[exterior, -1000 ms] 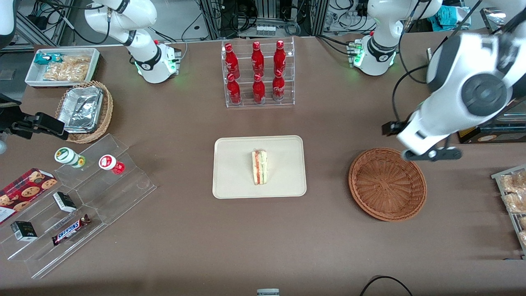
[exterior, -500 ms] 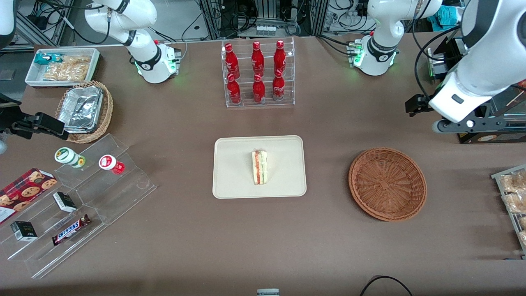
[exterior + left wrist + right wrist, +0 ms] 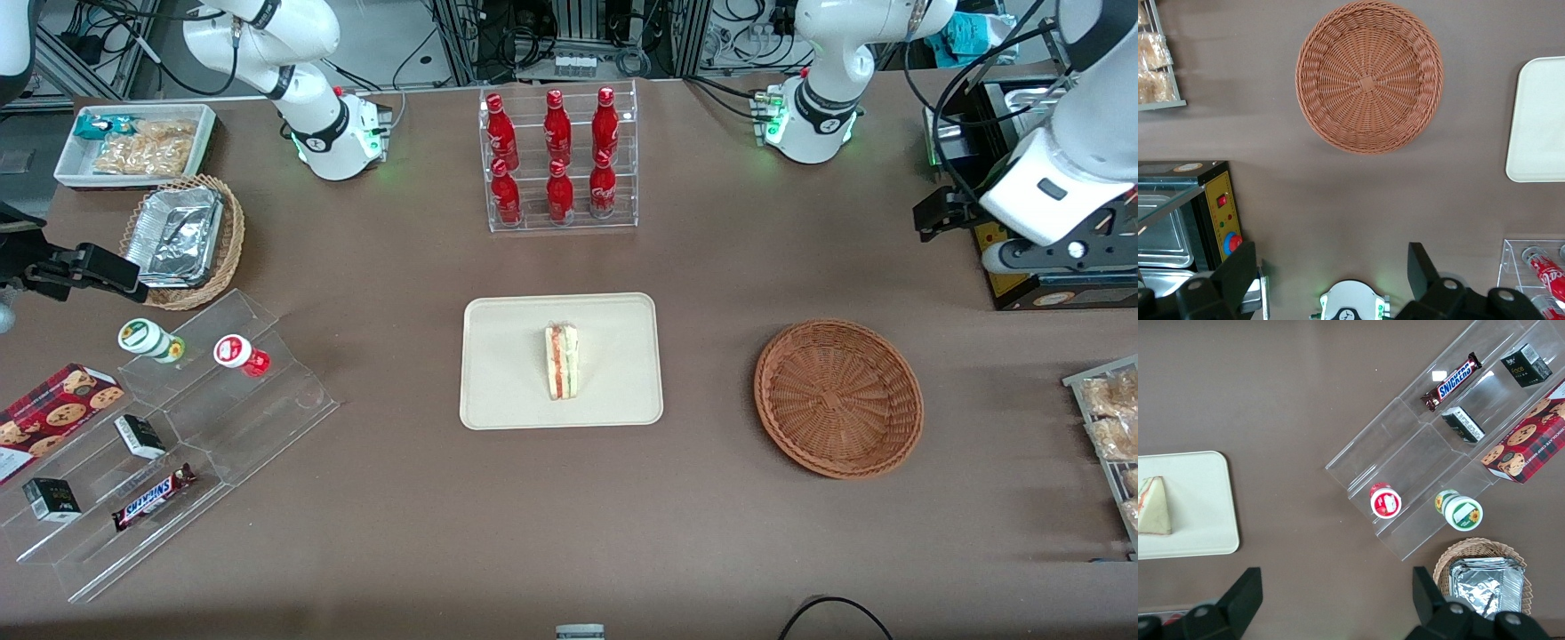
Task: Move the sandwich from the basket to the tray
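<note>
1 sandwich [image 3: 562,361] is seen lying on the tray [image 3: 507,391], near its middle, with the red and green filling layers turned upward toward the front camera. The tray is taken as landmark. Toward the working arm's end of the table from the tray, well apart from it, the basket [image 3: 838,397] is found with nothing in it; in the left wrist view the basket [image 3: 1369,75] is shown whole and the tray's edge [image 3: 1538,127] beside it. The gripper [image 3: 1328,270] is held high above the table, farther from the front camera than the basket and farther along toward the working arm's end than the tray; its 2 fingers [image 3: 1238,267] are spread wide apart and nothing is gripped between them. Farther from the front camera than the tray, 6 red bottles [image 3: 556,156] are stood in a clear rack.
</note>
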You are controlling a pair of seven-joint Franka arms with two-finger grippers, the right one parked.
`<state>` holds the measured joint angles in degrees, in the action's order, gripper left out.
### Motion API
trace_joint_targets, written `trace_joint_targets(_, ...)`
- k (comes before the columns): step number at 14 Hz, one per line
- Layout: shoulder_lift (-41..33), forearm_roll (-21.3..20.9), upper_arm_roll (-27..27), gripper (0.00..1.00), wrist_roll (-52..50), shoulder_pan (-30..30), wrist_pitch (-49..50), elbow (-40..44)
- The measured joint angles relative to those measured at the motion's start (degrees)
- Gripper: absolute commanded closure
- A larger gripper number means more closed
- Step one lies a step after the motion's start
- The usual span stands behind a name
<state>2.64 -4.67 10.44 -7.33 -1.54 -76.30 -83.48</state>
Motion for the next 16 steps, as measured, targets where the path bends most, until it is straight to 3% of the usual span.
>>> trace_joint_targets(4, 0.03, 4.97, -3.91, 0.0, 0.0, -0.1, 0.5, 0.41)
trace_joint_targets(9, 0.04, 0.47, -4.0, 0.0, 0.17, -0.07, 3.16, 0.41)
trace_joint_targets(16, 0.24, 0.28, -3.88, 0.0, 0.24, 0.0, 3.24, 0.4)
